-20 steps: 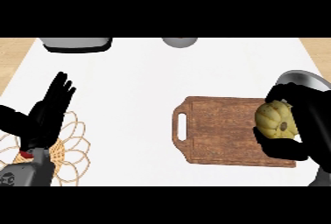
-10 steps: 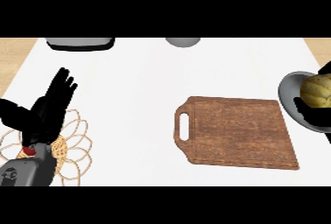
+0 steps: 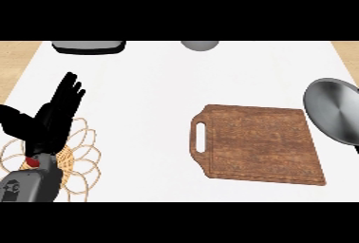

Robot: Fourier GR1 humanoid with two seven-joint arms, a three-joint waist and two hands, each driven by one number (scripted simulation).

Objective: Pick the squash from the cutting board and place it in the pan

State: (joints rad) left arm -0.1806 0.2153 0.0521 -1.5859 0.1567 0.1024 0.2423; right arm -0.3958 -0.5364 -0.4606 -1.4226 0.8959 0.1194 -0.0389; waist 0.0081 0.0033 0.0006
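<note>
Finding left hand (image 3: 49, 126) at the view's left edge, fingers (image 3: 70, 92) straight, spread apart and pointing up, holding nothing, above a woven trivet (image 3: 84, 147) on the white tabletop (image 3: 154, 85). Noting cutting board (image 3: 259, 142) right of centre, lying flat, long axis roughly left to right, handle slot toward the left hand. Noting pan (image 3: 336, 116) just beside the board's far right corner, cut off by the right edge, grey inside showing. Unable to tell squash's place or long axis: not seen in this view.
</note>
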